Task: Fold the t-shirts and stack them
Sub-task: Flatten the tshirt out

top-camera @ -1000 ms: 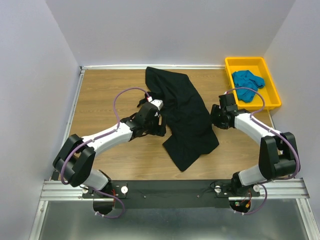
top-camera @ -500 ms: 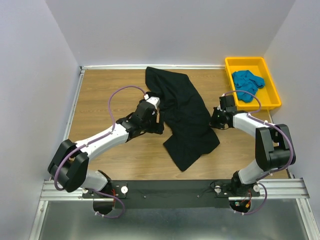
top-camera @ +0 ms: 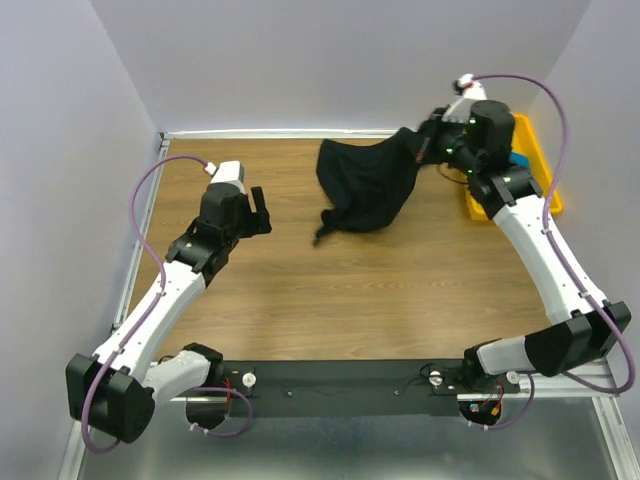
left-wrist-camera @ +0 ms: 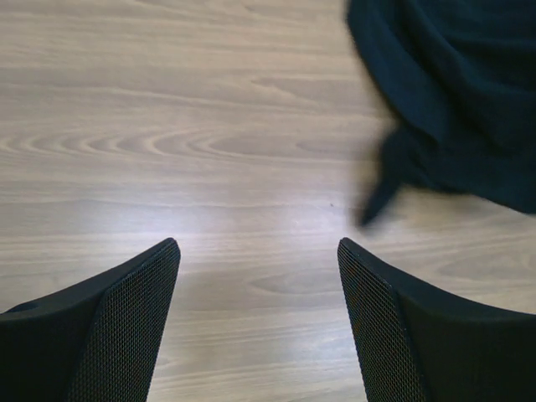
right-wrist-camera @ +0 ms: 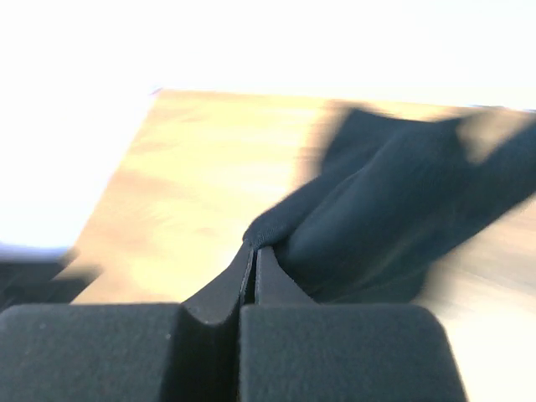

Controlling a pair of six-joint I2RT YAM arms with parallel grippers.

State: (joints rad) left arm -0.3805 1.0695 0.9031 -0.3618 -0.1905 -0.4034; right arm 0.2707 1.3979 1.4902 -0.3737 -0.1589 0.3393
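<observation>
Now raised: black shirt (top-camera: pixel 370 185) hangs bunched from the right gripper (top-camera: pixel 432 140), beside the tray (top-camera: pixel 545 175).
Top: right arm (top-camera: pixel 540 250) hides most of the tray; a second ago the shirt lay spread mid-table, left gripper (top-camera: pixel 258 210) alongside. Left wrist: jaws wide, empty, shirt upper right. Right wrist: jaws clamped on a fold.

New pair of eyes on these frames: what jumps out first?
The black t-shirt draws the eye. It is pinched in the right arm's fingers and hangs bunched over the back middle of the table, beside the yellow tray. The left arm's fingers are spread open over bare wood on the left, holding nothing.
</observation>
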